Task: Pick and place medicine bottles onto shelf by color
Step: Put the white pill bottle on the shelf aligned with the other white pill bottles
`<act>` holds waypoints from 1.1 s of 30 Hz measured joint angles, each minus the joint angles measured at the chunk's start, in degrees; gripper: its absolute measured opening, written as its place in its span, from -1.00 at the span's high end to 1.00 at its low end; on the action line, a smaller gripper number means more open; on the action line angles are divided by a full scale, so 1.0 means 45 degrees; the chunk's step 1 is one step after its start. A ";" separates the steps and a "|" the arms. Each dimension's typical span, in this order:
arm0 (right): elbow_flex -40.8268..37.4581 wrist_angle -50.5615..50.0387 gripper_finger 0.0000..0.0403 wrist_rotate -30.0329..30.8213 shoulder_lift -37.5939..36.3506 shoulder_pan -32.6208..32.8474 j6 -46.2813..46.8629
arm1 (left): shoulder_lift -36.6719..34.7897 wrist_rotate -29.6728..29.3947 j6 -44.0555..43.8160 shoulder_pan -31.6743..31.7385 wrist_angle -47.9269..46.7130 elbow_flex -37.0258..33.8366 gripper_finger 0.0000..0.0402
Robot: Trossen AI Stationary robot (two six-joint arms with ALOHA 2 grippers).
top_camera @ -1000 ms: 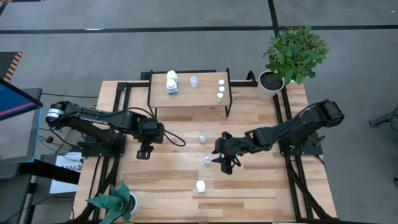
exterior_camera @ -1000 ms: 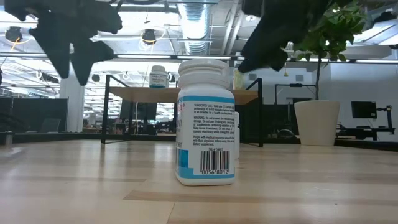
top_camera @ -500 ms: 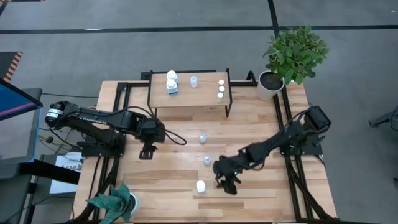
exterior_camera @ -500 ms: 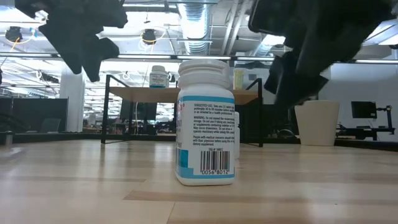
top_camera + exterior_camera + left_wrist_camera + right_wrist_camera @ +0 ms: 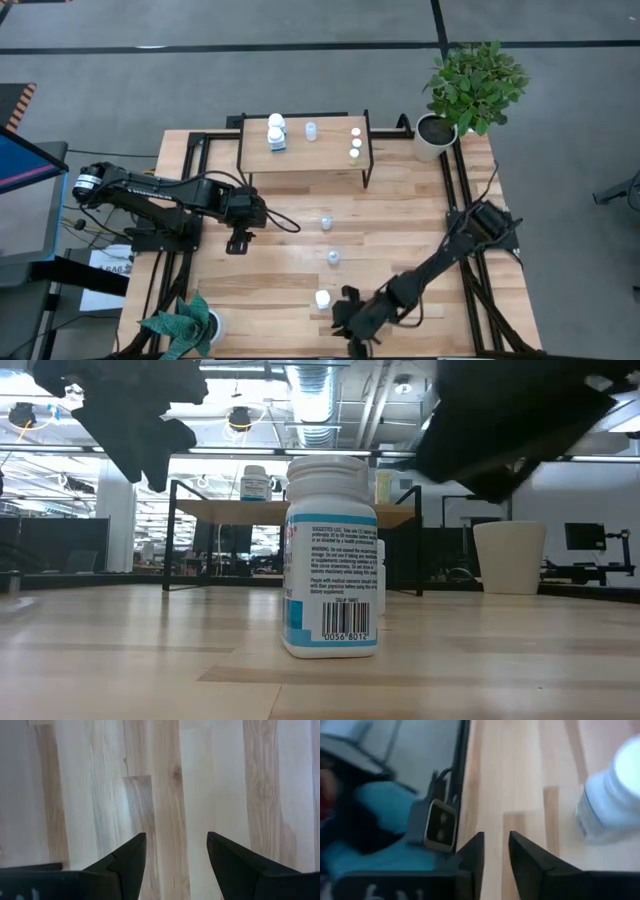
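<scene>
The shelf [image 5: 305,146] stands at the table's far middle and carries two white bottles [image 5: 276,132], a pale-blue one [image 5: 312,130] and three tiny ones [image 5: 355,143]. On the table stand two small pale-blue bottles [image 5: 326,222] [image 5: 333,257] and a larger white bottle [image 5: 322,298], which also shows in the low view [image 5: 332,555] and the right wrist view [image 5: 615,800]. My right gripper [image 5: 350,326] is at the near edge, just right of the white bottle, with a narrow gap between its fingers [image 5: 496,852], and holds nothing. My left gripper [image 5: 238,243] waits open and empty at the left [image 5: 176,850].
A potted green plant [image 5: 470,85] in a white pot stands on the table near the far right corner. A blue-green plant [image 5: 185,325] stands at the near left corner. A small camera block [image 5: 439,822] sits at the table's near edge close to my right gripper.
My right gripper has gone from beside the nearer pale-blue bottle toward the table's near edge, passing to the right of the white bottle. It now hangs over the near edge. No bottle has moved.
</scene>
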 joint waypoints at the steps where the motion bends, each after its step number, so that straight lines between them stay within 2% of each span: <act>1: 0.0498 -0.0446 0.52 0.0453 0.0292 0.0067 0.0053 | 0.0000 0.0000 0.0000 0.0000 0.0011 0.0000 0.02; 3: 0.1351 -0.1779 0.61 0.1277 0.0726 0.0152 0.0111 | 0.0000 -0.0005 0.0000 0.0000 0.0057 0.0000 0.02; 8: 0.2910 -0.2737 0.76 0.2520 0.1715 0.0183 0.0460 | 0.0000 -0.0019 -0.0063 -0.0005 0.0073 0.0000 0.02; 19: 0.3199 -0.4164 0.94 0.2605 0.1940 -0.0835 0.0947 | 0.0005 -0.0019 0.0075 -0.0003 0.0105 0.0005 0.02; 33: 0.3214 -0.4852 0.87 0.2478 0.1892 -0.2640 -0.0695 | 0.0005 -0.0019 0.0607 -0.0004 0.0129 0.0005 0.02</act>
